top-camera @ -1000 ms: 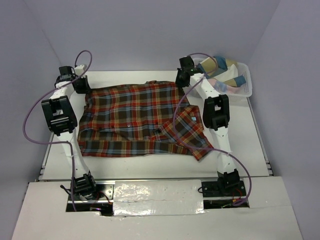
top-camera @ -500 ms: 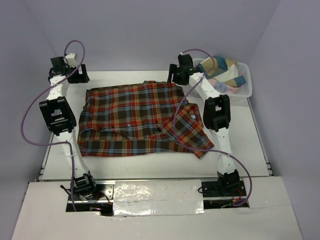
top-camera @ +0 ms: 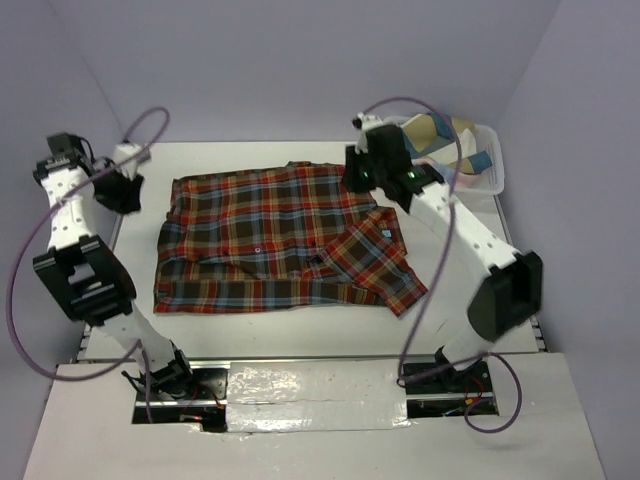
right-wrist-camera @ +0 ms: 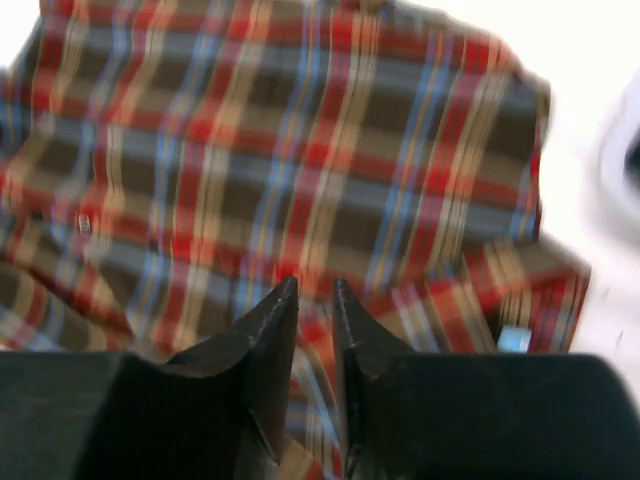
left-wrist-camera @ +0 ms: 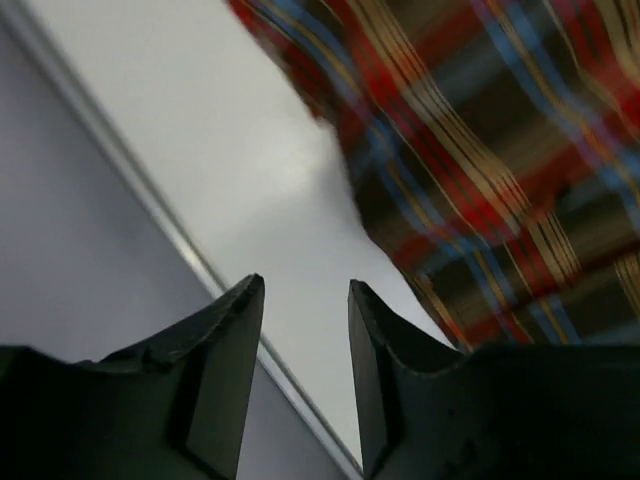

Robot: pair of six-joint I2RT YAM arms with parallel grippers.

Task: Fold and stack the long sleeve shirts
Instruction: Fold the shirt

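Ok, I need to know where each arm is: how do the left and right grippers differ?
The left gripper hangs over the table beside the plaid shirt; the right gripper hangs above the shirt. The left's jaws stand wider apart than the right's narrow gap. Both hold nothing.

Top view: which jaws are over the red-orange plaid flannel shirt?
The right gripper, above the plaid shirt, far right corner; the left gripper is off it, over white table.

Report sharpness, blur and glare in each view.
Top external: sharp except for the blurred arms, and evenly lit, with glare on the shiny strip between the arm bases. Left wrist: the plaid shirt is streaked with blur. Right wrist: the shirt is soft and blurred, and the white table at the upper right is washed out.
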